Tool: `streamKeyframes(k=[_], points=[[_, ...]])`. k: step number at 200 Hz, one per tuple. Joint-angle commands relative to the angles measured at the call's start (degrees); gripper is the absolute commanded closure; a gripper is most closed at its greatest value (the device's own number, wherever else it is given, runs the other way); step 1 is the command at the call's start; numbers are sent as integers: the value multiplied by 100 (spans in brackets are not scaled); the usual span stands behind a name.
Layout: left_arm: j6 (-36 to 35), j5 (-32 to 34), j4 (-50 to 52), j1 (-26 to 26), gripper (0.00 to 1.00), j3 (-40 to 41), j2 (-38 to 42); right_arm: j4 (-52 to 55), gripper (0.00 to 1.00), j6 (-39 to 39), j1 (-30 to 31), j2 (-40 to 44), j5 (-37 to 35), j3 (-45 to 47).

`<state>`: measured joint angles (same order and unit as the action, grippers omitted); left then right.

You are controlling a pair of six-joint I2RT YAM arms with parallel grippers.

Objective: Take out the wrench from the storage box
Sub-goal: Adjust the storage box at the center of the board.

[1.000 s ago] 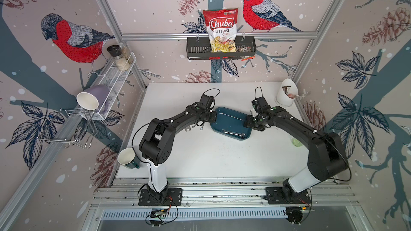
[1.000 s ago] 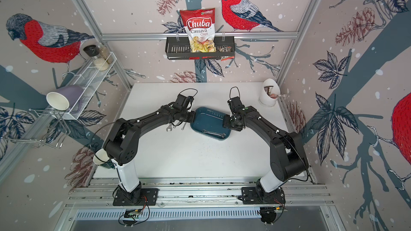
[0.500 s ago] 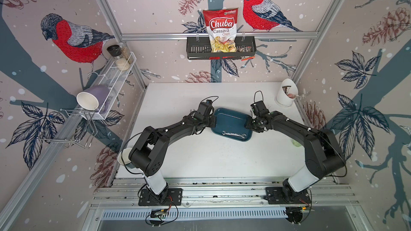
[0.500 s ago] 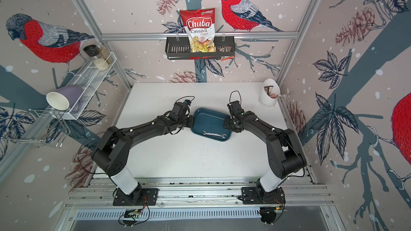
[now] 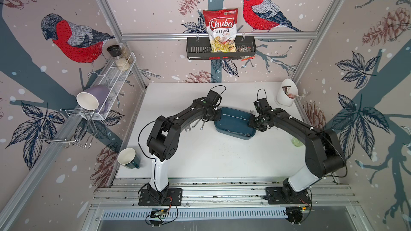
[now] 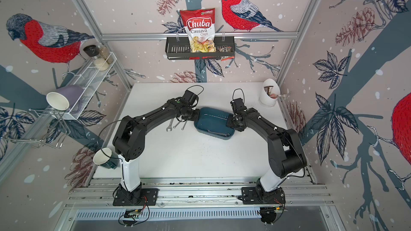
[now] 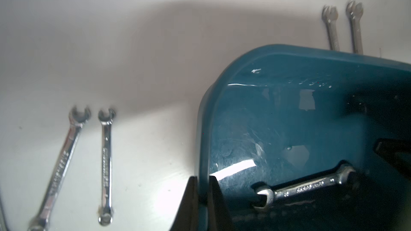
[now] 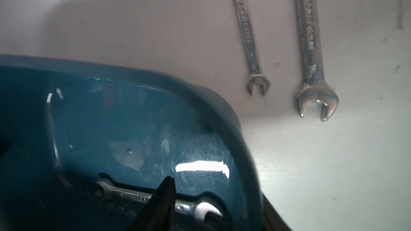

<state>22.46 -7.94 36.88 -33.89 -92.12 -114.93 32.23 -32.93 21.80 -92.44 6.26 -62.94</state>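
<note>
The left gripper (image 7: 201, 198) is pinched shut on the storage box (image 5: 234, 122), one finger outside the short end wall and one inside it, as the left wrist view shows plainly. The right gripper (image 8: 163, 198) sits at the opposite short end of the storage box; in the right wrist view one dark finger crosses in front of the wrench (image 8: 160, 197) lying inside, and the other finger shows at the bottom edge, just outside the box's rim, so the gripper stands open, but whether it touches the wrench cannot be told. The wrench rests on the floor of the storage box along the long wall nearest the arm bases, seen in both top views as a thin pale bar (image 6: 216, 133). The left wrist view alone shows both open ends of the wrench (image 7: 304, 188) and two loose wrenches (image 7: 104, 170) on the white table (image 5: 222, 158) beside the box's left-arm end, with two more beyond its far wall. The right wrist view shows a pair of spanners (image 8: 311, 45) just past the box's rim, their stamped lettering readable only as blur. In both top views a cluster of wrenches (image 5: 195, 125) lies under the left arm, just beside the storage box.
</note>
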Motion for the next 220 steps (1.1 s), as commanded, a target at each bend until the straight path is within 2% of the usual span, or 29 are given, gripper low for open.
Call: streamKeyframes(k=[1,16,41,71,87,119,149,181,199,220], points=[[236,-763,1536,5,100,-357,-73,176,46,128,-24,167,735,-219],[432,-1190,1782,74,100,-495,-32,350,44,184,-41,249,843,-325],[755,-1398,2429,132,100,-855,-84,581,44,236,-82,323,957,-402],[737,-1797,2991,129,100,-969,-205,778,41,345,-144,321,1263,-449],[488,-1988,3251,125,100,-880,-294,837,41,375,-157,300,1342,-465],[489,-1911,3207,207,100,-508,-241,794,41,349,-172,356,1420,-412],[523,-1923,2915,211,100,-534,-190,742,40,366,-172,368,1457,-387],[766,-1055,1914,192,100,-444,-96,573,41,356,-160,366,1376,-241],[950,-450,1208,191,100,-55,-6,360,41,332,-162,391,1253,-118],[1110,-69,392,161,100,490,182,167,41,326,-165,323,1130,8]])
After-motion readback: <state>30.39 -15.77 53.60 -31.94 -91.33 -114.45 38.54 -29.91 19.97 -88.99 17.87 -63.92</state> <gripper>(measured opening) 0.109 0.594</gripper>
